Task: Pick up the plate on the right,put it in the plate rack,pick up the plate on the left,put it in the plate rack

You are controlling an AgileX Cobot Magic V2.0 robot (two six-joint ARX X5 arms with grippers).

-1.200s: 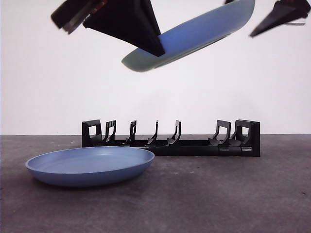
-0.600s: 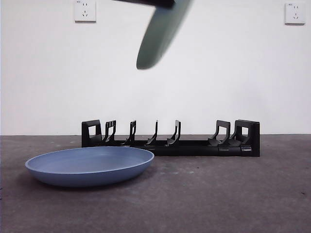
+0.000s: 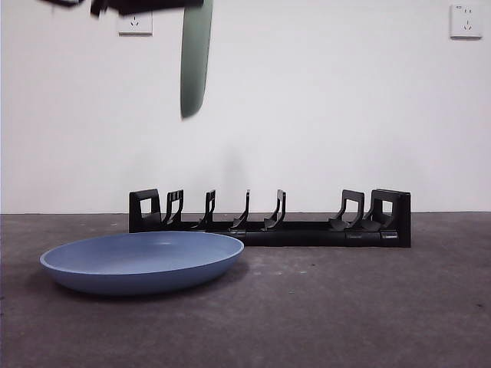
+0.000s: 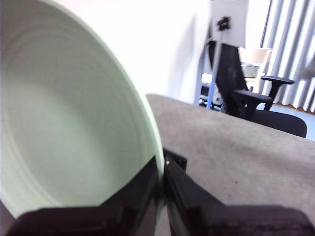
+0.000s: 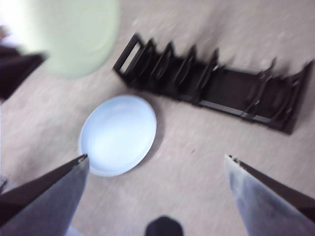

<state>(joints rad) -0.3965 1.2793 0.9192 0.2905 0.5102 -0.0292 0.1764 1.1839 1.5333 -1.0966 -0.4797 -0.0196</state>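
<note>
My left tool (image 4: 161,189) is clamped on the rim of the pale green plate (image 4: 69,132), one jaw on each face of it. From the front I see that plate (image 3: 196,57) hanging edge-on and nearly upright from the tool, high above the left part of the plate rack (image 3: 268,218) and well clear of its prongs. The black of the left arm shows only along the top edge there.

My right tool (image 5: 157,169) sits high over the worktop (image 5: 197,172) with its jaws spread wide and nothing between them. Below it and a little to one side, the blue plate (image 5: 118,135) lies flat on the worktop, just beside the rack (image 5: 211,81) but not touching it. The green plate (image 5: 71,34) shows beyond the rack's near end, blurred.

In the front view the blue plate (image 3: 142,261) rests right side up on the worktop (image 3: 345,307) ahead of the rack's left half. The rack's slots all stand free. Two wall sockets (image 3: 134,19) sit on the white wall behind.
</note>
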